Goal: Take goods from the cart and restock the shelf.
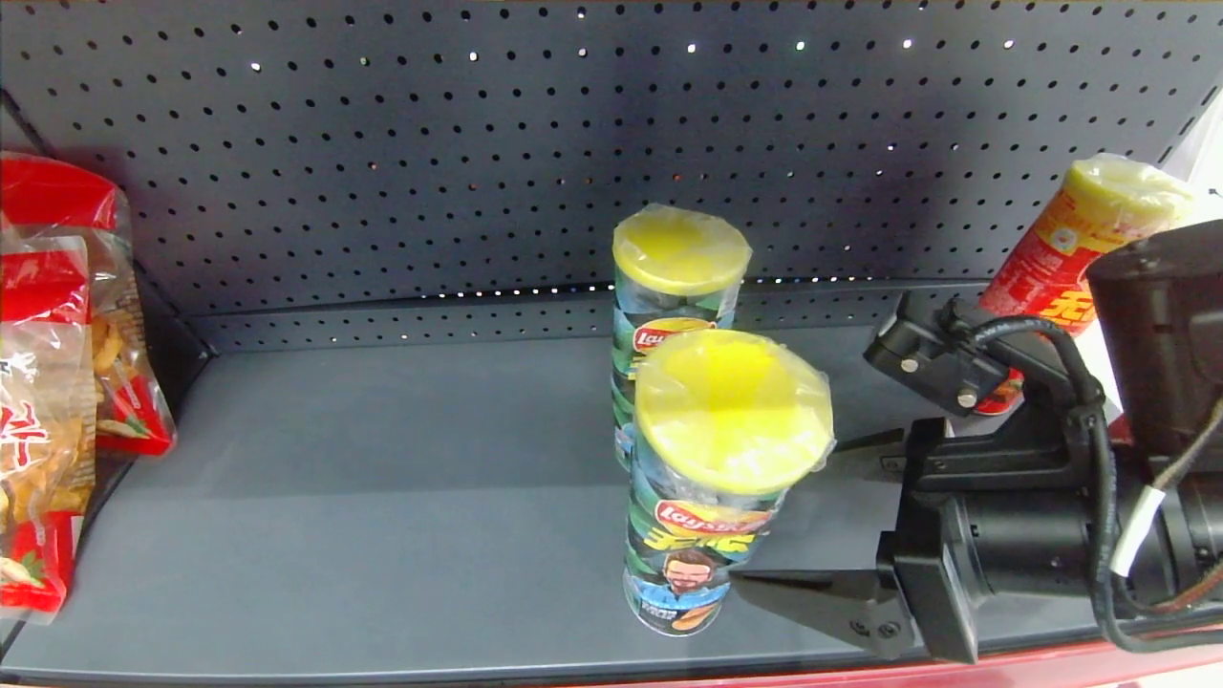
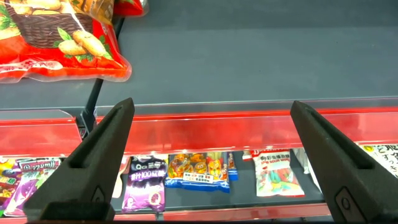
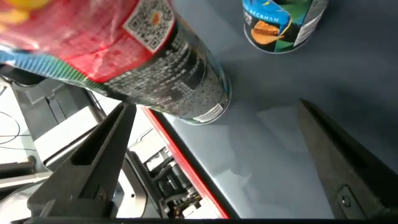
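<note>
the front can (image 1: 712, 497) stands upright on the shelf (image 1: 382, 449), near the front edge, yellow lid up and label facing out; it sits directly in front of a second, matching can (image 1: 674, 287), close or touching, so the pair forms a row running back toward the perforated panel (image 1: 382, 143), which is how a facing is filled from back to front; the right gripper (image 1: 793, 516) is just beside the front can on its right, fingers spread wide and gripping nothing, one finger toward the back and one toward the front edge; that spacing suits a can's width, so i judge this can as set down and let go, with the placing step about finished; a red can (image 1: 1070, 248) with a pale yellow lid leans tilted at the far right end of the shelf, its base well back from the red front rail; what props it i cannot tell, and it looks likely to need straightening; snack bags (image 1: 48, 382) fill the left end, well apart from the cans, leaving open shelf between for more stock; the left gripper (image 2: 211, 168) hangs in front of the shelf's red rail (image 2: 205, 124) with its fingers wide and nothing between them, above packets (image 2: 146, 186) on the lower shelf
</note>
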Tool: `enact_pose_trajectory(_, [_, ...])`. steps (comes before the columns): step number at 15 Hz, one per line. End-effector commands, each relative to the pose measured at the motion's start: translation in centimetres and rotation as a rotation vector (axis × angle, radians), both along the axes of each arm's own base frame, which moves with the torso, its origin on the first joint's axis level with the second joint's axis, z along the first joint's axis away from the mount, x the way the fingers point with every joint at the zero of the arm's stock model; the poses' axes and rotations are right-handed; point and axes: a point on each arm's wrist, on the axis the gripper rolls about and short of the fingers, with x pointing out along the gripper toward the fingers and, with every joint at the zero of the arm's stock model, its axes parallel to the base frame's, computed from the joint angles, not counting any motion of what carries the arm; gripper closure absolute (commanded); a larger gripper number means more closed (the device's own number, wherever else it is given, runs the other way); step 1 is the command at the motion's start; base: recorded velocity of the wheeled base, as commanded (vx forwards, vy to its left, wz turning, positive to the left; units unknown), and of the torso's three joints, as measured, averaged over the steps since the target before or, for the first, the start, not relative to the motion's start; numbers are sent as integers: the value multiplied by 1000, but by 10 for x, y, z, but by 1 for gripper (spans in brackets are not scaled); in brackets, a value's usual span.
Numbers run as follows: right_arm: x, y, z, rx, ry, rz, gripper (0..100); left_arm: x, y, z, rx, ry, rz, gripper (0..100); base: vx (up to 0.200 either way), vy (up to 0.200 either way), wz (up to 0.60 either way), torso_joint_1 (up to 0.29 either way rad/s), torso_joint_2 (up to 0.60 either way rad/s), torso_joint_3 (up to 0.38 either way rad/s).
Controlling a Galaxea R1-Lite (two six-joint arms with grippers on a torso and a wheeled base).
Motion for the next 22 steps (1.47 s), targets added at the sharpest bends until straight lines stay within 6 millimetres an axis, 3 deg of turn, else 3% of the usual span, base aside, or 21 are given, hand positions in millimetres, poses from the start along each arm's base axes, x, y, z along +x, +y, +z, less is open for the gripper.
enact_pose_trajectory(1, [-5,-5,5,16,-14,3,0,0,0,0,0,2,1,0,0,0,0,0,0,0])
enact_pose_trajectory(5, [-15,-15,16,55,-48,3,0,0,0,0,0,2,0,0,0,0,0,0,0,0])
enact_pose_trajectory(9, [-46,-52,36,144,-152,-35,0,0,0,0,0,2,0,0,0,0,0,0,0,0])
enact_pose_trajectory(13, [-79,-88,44,235,-234,-42,0,0,0,0,0,2,1,0,0,0,0,0,0,0])
enact_pose_trajectory(17, [-131,-150,64,426,-457,-136,0,0,0,0,0,2,0,0,0,0,0,0,0,0])
enact_pose_trajectory(20, [-179,-191,62,543,-631,-228,0,0,0,0,0,2,0,0,0,0,0,0,0,0])
enact_pose_trajectory(22, [-203,-205,52,586,-705,-325,0,0,0,0,0,2,0,0,0,0,0,0,0,0])
